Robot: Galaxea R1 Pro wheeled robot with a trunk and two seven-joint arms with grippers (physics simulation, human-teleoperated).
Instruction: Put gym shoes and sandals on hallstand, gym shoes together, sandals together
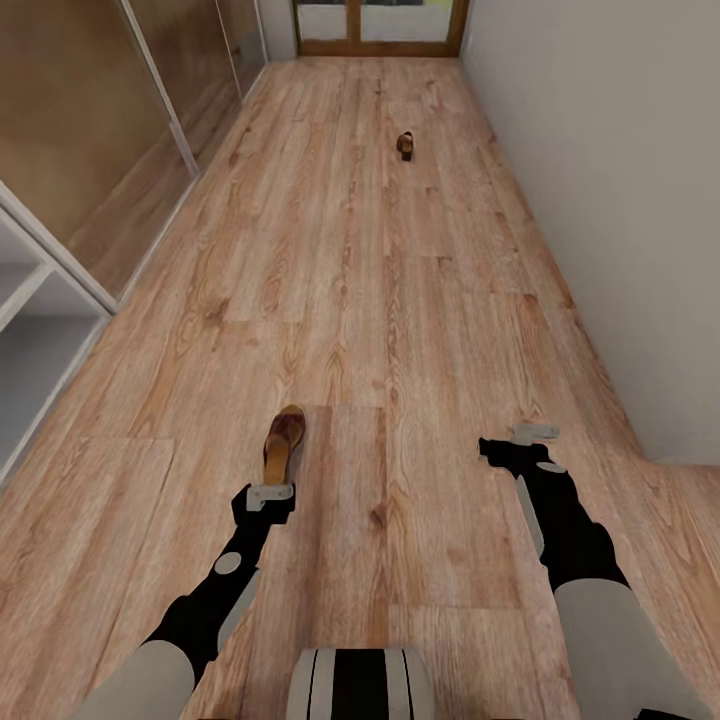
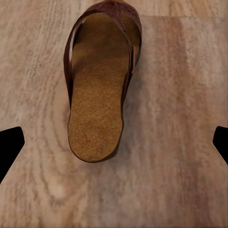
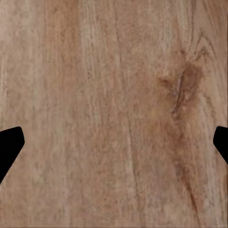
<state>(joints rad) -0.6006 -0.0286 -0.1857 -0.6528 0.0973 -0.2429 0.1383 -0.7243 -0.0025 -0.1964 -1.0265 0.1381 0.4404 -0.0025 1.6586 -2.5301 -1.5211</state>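
A dark brown sandal (image 1: 285,440) with a tan insole lies on the corridor floor (image 1: 400,330), just ahead of my left gripper (image 1: 269,496). In the left wrist view the sandal (image 2: 99,90) lies sole-down, toe strap at the far end. My left gripper (image 2: 114,145) hovers open over its heel, black fingertips (image 2: 9,145) wide apart. The second sandal (image 1: 405,144) lies far down the corridor. My right gripper (image 1: 522,442) is open over bare planks (image 3: 114,95). The gym shoes are out of view.
A pale open shelf unit (image 1: 40,330) stands at the left edge; I cannot tell whether it is the hallstand. Glassy sliding doors (image 1: 120,110) run along the left, a plain wall (image 1: 620,200) along the right. A glazed door (image 1: 380,25) closes the far end.
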